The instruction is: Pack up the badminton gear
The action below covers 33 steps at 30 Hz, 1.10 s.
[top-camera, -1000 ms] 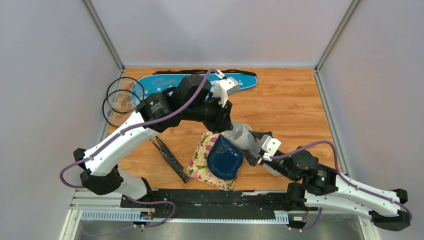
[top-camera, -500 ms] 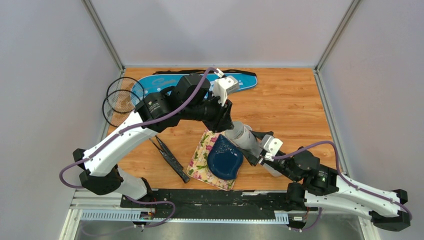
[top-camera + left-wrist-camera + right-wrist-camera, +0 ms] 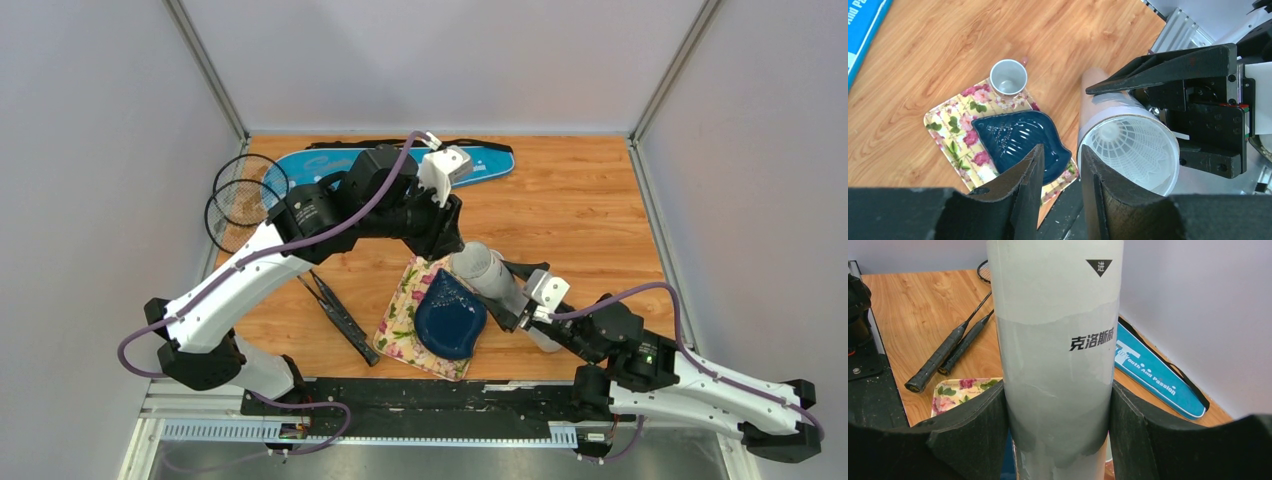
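Note:
My right gripper (image 3: 1059, 392) (image 3: 512, 300) is shut on a long white tube (image 3: 1058, 335) (image 3: 486, 270), holding it tilted up over the table. Its open mouth faces my left wrist camera, and a white shuttlecock (image 3: 1125, 140) sits inside. My left gripper (image 3: 1062, 150) (image 3: 447, 232) hangs just beside that mouth, open, with nothing between its fingers. Two black rackets (image 3: 240, 198) (image 3: 945, 351) lie at the left, handles toward the near edge. The blue racket bag (image 3: 400, 163) (image 3: 1158, 375) lies along the back.
A dark blue leaf-shaped plate (image 3: 1015, 140) (image 3: 450, 315) rests on a floral cloth (image 3: 945, 125) (image 3: 400, 315) under the tube. A small white cup (image 3: 1008, 77) stands at the cloth's corner. White walls close in the table on three sides.
My left gripper has drawn back a little from the tube's mouth, toward the far side. The right arm and the tube have barely shifted.

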Motion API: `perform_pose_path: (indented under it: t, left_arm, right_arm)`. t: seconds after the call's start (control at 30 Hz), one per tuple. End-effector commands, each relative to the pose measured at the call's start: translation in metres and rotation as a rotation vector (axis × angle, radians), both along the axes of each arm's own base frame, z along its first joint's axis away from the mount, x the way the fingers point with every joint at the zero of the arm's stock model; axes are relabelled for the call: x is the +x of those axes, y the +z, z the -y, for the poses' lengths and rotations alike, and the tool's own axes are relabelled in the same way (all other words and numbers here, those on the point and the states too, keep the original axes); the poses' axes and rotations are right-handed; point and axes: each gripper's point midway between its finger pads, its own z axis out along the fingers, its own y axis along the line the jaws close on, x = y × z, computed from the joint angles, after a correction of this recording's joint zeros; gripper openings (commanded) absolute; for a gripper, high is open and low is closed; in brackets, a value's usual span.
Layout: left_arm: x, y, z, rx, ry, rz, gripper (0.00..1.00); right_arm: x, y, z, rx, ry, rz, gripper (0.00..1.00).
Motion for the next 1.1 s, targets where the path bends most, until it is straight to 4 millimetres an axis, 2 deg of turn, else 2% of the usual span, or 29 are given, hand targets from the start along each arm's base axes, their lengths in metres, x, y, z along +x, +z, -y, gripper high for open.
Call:
perform_pose_path:
  t: [0.0, 0.33, 0.43, 0.47, 0.6, 0.73, 0.77, 0.8, 0.87, 0.9, 0.93, 0.97, 1.0, 1.07]
  left_arm:
    - [0.002, 0.018, -0.012, -0.025, 0.027, 0.058, 0.42]
    - [-0.008, 0.013, -0.005, -0.056, -0.024, 0.016, 0.42]
    - [-0.005, 0.021, -0.009, -0.078, 0.005, 0.043, 0.45]
    - [-0.003, 0.026, -0.009, -0.096, 0.014, 0.060, 0.50]
    - [0.001, 0.048, -0.014, -0.141, 0.044, 0.110, 0.57]
    - [0.003, 0.054, -0.013, -0.153, 0.051, 0.118, 0.59]
    - [0.004, 0.056, -0.014, -0.158, 0.056, 0.124, 0.64]
    - [0.003, 0.060, -0.018, -0.164, 0.055, 0.145, 0.64]
    - [-0.001, 0.071, -0.019, -0.201, 0.016, 0.201, 0.61]
    - [-0.008, 0.070, -0.026, -0.194, -0.048, 0.280, 0.58]
    - [-0.023, 0.070, -0.024, -0.223, -0.152, 0.310, 0.53]
    - [-0.031, 0.080, -0.024, -0.272, -0.210, 0.374, 0.46]
    - [-0.043, 0.074, -0.033, -0.279, -0.267, 0.417, 0.46]
    - [-0.050, 0.077, -0.037, -0.296, -0.308, 0.473, 0.50]
  right_arm:
    - [-0.003, 0.037, 0.001, 0.123, 0.015, 0.042, 0.25]
    - [-0.003, 0.038, 0.000, 0.126, 0.018, 0.042, 0.25]
    - [-0.003, 0.036, 0.000, 0.126, 0.014, 0.038, 0.25]
    - [-0.003, 0.036, 0.001, 0.128, 0.011, 0.037, 0.24]
    - [-0.003, 0.034, 0.000, 0.128, 0.015, 0.029, 0.24]
    - [-0.003, 0.033, -0.002, 0.133, 0.019, 0.024, 0.24]
    - [-0.003, 0.033, -0.002, 0.135, 0.018, 0.024, 0.24]
    - [-0.003, 0.033, -0.002, 0.135, 0.018, 0.021, 0.25]
    - [-0.003, 0.031, -0.003, 0.132, 0.020, 0.021, 0.25]
    - [-0.003, 0.031, -0.003, 0.132, 0.021, 0.021, 0.24]
    - [-0.004, 0.032, -0.003, 0.132, 0.024, 0.021, 0.24]
    - [-0.004, 0.033, -0.003, 0.131, 0.026, 0.023, 0.25]
    - [-0.004, 0.032, -0.003, 0.128, 0.024, 0.022, 0.24]
    - [-0.004, 0.032, -0.003, 0.120, 0.025, 0.020, 0.25]
